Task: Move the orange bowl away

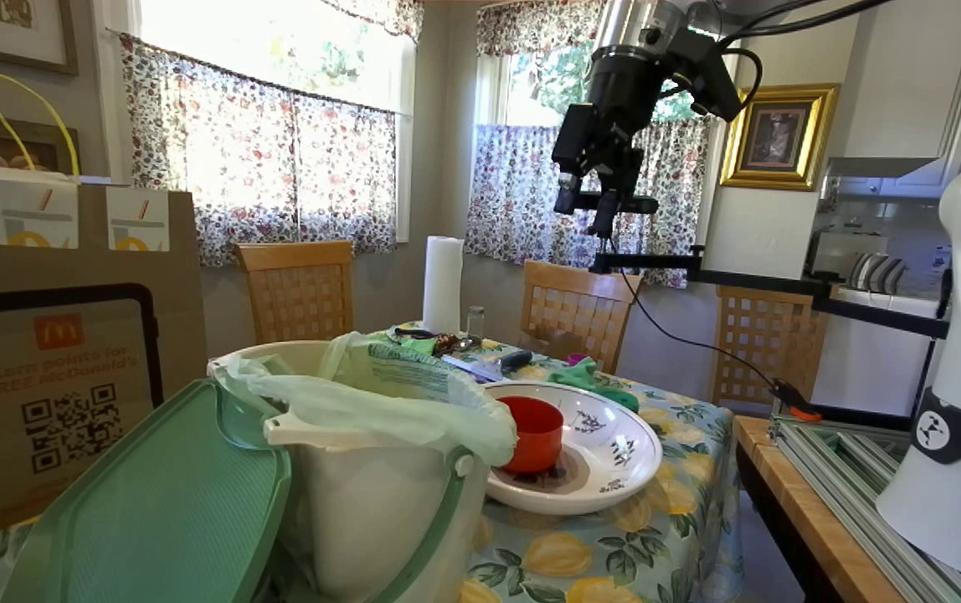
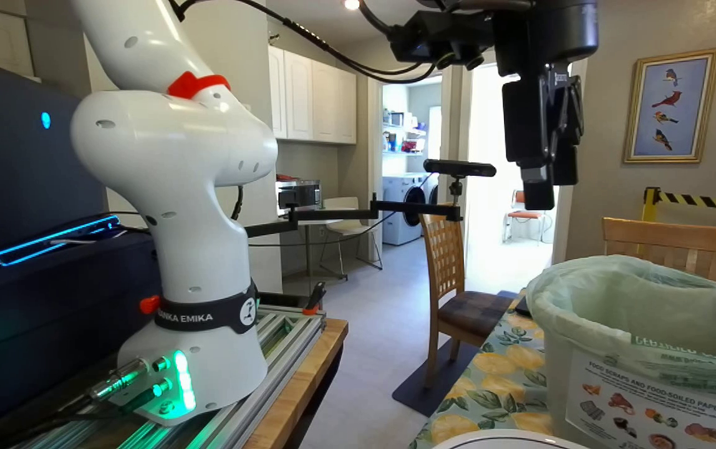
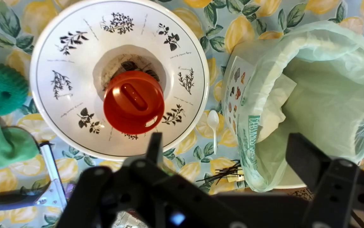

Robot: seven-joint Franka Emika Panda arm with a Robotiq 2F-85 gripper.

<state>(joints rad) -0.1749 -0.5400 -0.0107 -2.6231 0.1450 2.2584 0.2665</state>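
Note:
The orange bowl (image 1: 536, 435) is a small red-orange round bowl. It stands upright inside the large white plate (image 1: 631, 469) with a patterned rim. In the wrist view the bowl (image 3: 133, 104) sits in the plate (image 3: 182, 38), a little off its middle, left of the fingers. The bowl is out of view in an exterior view where only the plate's rim (image 2: 507, 439) shows. My gripper (image 1: 584, 214) is open and empty, high above the table. In the wrist view my gripper (image 3: 226, 139) has its fingers wide apart. It also hangs high in an exterior view (image 2: 551, 190).
A tall white tub (image 1: 380, 502) with a pale green liner stands beside the plate; its liner also shows in the wrist view (image 3: 328, 95). A white spoon (image 3: 213, 123), a green sponge (image 3: 1, 88) and a squeegee (image 3: 52, 177) lie around. A paper towel roll (image 1: 444, 285) stands behind.

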